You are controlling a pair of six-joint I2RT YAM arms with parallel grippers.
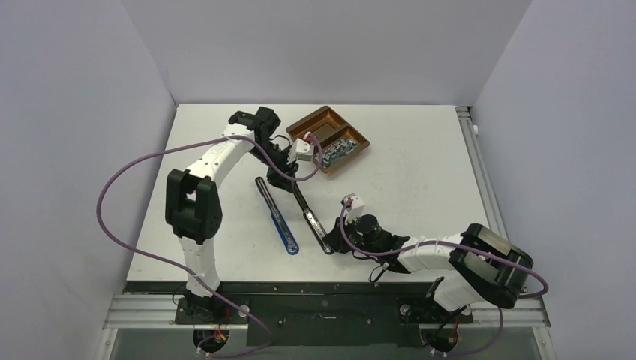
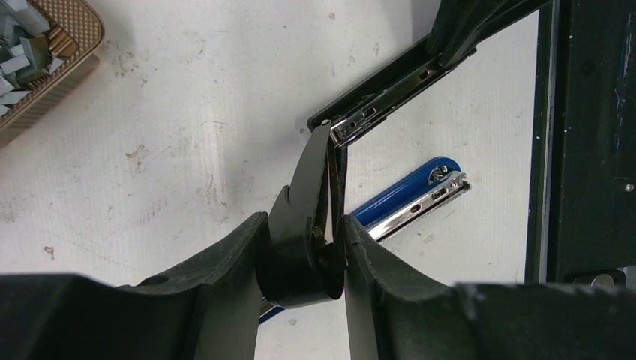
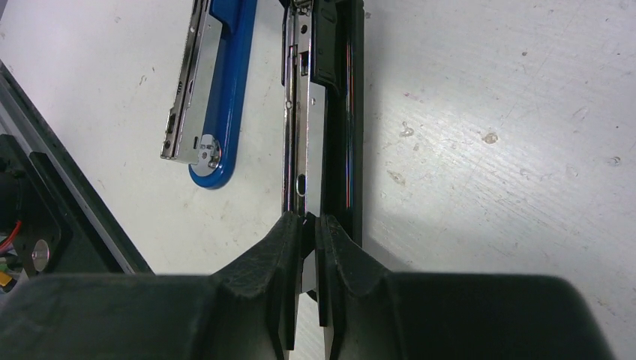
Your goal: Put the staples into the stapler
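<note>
Fingers (image 2: 225,270) of the left gripper (image 2: 304,232) are squeezing shut on the black lid (image 2: 311,176) of the black stapler (image 1: 311,218), holding it swung up off its metal rail (image 3: 307,135). Just left of that stapler, the blue stapler (image 1: 275,216) is lying open on the table, and nothing is touching it. Further right, at the back, the staples (image 1: 341,148) are sitting in a loose pile in one side of the brown tray (image 1: 307,118). None are showing in either stapler. On the right, the right gripper (image 3: 305,223) is pinching shut on the near end of the rail.

I think trouble is waiting here. Both grippers are busy, so one must let go to fetch staples. If the left one lets go, the lid may drop shut. If the arms pull different ways, the stapler may twist or slip out. The staples are tiny and jumbled, so lifting one strip could be hard.

The table (image 1: 420,172) is white and is showing scuffs and little marks. Pale grey walls (image 1: 322,45) are standing around it on three sides.
</note>
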